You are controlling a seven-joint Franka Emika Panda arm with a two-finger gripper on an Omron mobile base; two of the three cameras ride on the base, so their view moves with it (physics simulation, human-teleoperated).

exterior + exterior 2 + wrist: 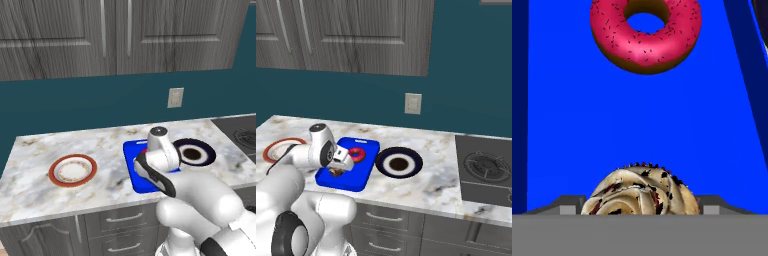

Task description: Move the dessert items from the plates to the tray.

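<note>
The bright blue tray lies on the marble counter between the two plates. The pink-red donut rests on its far half. The cupcake, with swirled pale frosting and dark bits, is at the tray's near end. My gripper points down over it, a fingertip pressed against each side. The white plate with the red-brown rim sits bare to the left. The navy plate sits bare to the right.
A dark stovetop adjoins the counter on the right. A wall outlet is above the counter, with grey cabinets overhead. The counter's front edge runs just past the tray's near end.
</note>
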